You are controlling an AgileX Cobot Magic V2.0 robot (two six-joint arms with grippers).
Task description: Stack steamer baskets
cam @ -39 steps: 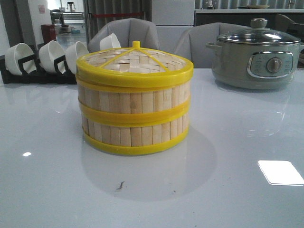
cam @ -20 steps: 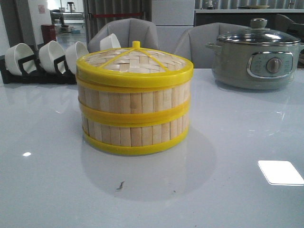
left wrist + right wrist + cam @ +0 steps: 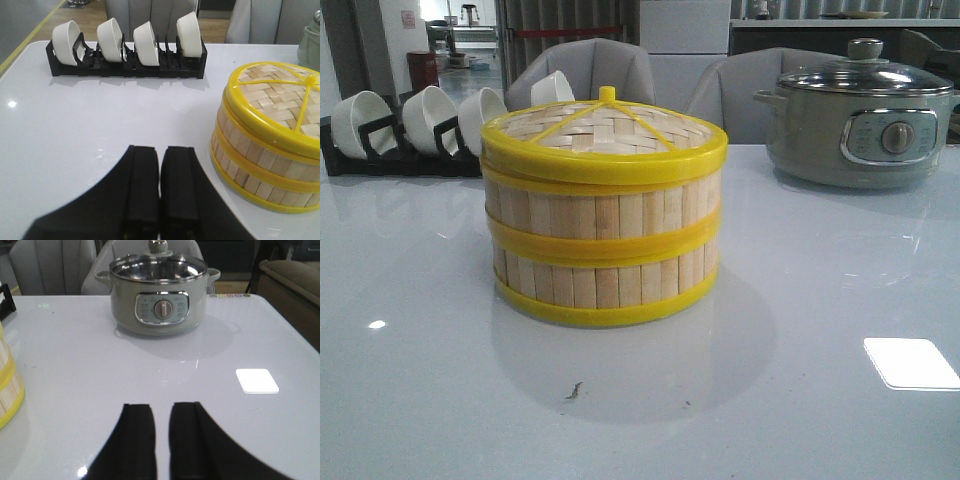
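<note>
The white glossy table (image 3: 840, 300) fills the front view; its far edge runs across behind the objects, with grey chairs (image 3: 590, 65) beyond it. The near half of the surface lies open from left to right, marked only by a bright square reflection (image 3: 910, 362) at about 4 o'clock and a small dark speck (image 3: 573, 390) at 6 o'clock from the stack.

The steamer baskets (image 3: 605, 250) stand at the middle of the table, one set squarely on the other, yellow rims meeting in a band halfway up the slatted wall. The woven lid (image 3: 605, 128) with its yellow rim and knob sits on top. Bare table surrounds the stack on every side.

At 2 o'clock from the stack, well apart and close to the far edge, is the grey-green electric pot (image 3: 860, 125) with its glass lid on. At 10 o'clock, also by the far edge, a black rack (image 3: 125, 67) holds four white bowls (image 3: 147, 37) tipped on their sides; the left wrist view shows a wide open strip between rack and stack.

The left gripper (image 3: 160, 190) hovers over bare table beside the stack, its black fingers pressed together and holding nothing. The right gripper (image 3: 162, 440) hovers on the near side, facing the pot with the stack off to its left, fingers parted by a narrow gap, empty.
</note>
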